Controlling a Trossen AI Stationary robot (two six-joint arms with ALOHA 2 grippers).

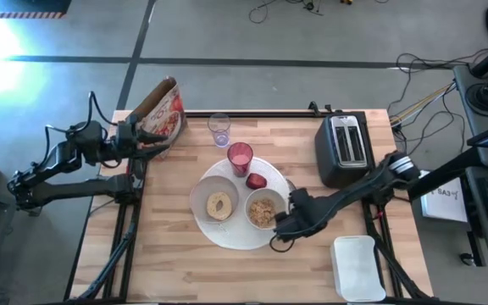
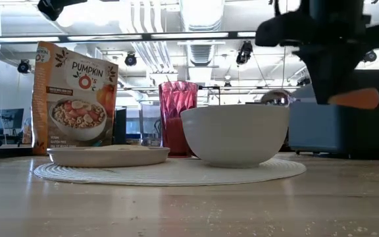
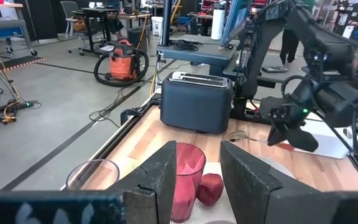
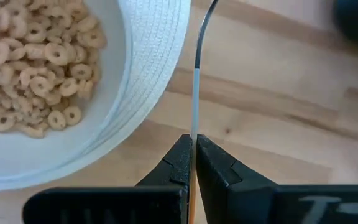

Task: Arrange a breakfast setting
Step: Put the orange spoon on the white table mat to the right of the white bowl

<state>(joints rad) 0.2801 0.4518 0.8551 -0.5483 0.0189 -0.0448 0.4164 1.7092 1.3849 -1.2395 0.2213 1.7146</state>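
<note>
A large round white plate (image 1: 227, 237) lies mid-table and carries a small white bowl with a bagel (image 1: 219, 204) and a bowl of cereal (image 1: 265, 210). A red apple (image 1: 256, 180) and a pink tumbler (image 1: 240, 157) stand at the plate's far rim. My right gripper (image 1: 285, 222) hangs beside the plate's right rim, shut on the orange-handled spoon (image 2: 354, 99). My left gripper (image 3: 197, 155) waits open at the far left, next to the upright cereal box (image 1: 161, 114), with nothing between its fingers. My right gripper pinches the spoon's thin stem (image 4: 193, 124) between its two fingers, seen edge-on, where the orange handle gives way to the pale and dark stem. The fingers point down from above. The handle (image 2: 354, 99) sticks out about level, clear of the table.
A black toaster (image 1: 343, 148) stands at the far right and a white rectangular tray (image 1: 358, 267) lies at the near right. A clear glass (image 1: 219, 129) stands beyond the tumbler. Bare wood lies near left of the plate.
</note>
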